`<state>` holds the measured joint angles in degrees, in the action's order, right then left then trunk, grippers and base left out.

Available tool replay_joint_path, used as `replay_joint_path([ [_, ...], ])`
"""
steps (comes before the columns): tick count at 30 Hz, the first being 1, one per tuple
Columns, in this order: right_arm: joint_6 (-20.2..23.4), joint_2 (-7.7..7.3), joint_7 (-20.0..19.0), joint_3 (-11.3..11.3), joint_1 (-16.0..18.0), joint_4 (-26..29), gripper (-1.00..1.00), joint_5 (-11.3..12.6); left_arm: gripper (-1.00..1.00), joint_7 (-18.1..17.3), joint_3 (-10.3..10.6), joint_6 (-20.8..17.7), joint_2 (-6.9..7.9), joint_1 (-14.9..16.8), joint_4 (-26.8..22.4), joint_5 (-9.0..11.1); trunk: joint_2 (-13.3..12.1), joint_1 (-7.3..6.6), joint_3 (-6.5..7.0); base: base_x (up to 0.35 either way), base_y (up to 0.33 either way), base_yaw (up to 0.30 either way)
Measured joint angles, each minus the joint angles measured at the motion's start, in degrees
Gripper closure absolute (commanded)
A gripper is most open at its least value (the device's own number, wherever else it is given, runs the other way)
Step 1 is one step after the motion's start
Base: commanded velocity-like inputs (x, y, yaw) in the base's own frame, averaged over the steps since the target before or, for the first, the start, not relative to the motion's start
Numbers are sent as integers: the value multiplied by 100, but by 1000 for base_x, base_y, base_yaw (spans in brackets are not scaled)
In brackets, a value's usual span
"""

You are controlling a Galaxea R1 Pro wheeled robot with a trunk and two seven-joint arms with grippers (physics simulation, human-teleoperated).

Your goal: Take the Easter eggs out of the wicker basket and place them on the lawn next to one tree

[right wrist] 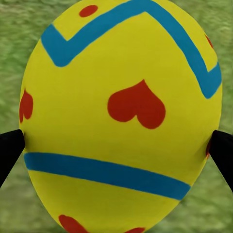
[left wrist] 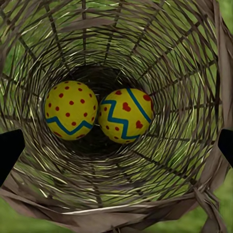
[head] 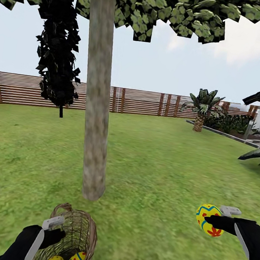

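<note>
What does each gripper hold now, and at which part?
The right gripper holds one Easter egg by its two opposite sides. The left gripper holds the wicker basket at its rim; two eggs lie inside.

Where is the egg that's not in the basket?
The right gripper holds that egg above the lawn, low right in the head view, right of the tree.

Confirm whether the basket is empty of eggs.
No: the left wrist view looks into the basket and two eggs lie side by side at its bottom.
</note>
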<state>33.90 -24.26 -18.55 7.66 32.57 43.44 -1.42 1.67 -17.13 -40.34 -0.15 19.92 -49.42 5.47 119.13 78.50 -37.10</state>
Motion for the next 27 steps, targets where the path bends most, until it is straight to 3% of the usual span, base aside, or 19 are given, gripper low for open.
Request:
replay_joint_path([
  [6, 0, 7, 2, 0, 0, -4, 100, 0, -100, -3, 0, 28, -1, 0, 0, 6, 42, 23, -18, 11, 0, 0],
  [13, 0, 16, 1, -9, 0, -1, 100, -4, -100, -8, 10, 47, -85, 0, 33, 3, 42, 21, -18, 219, 0, 0],
  [27, 5, 25, 0, -99, 0, -9, 100, 0, -100, -13, 10, 56, -102, 0, 8, 14, 41, 23, -18, 5, 0, 0],
])
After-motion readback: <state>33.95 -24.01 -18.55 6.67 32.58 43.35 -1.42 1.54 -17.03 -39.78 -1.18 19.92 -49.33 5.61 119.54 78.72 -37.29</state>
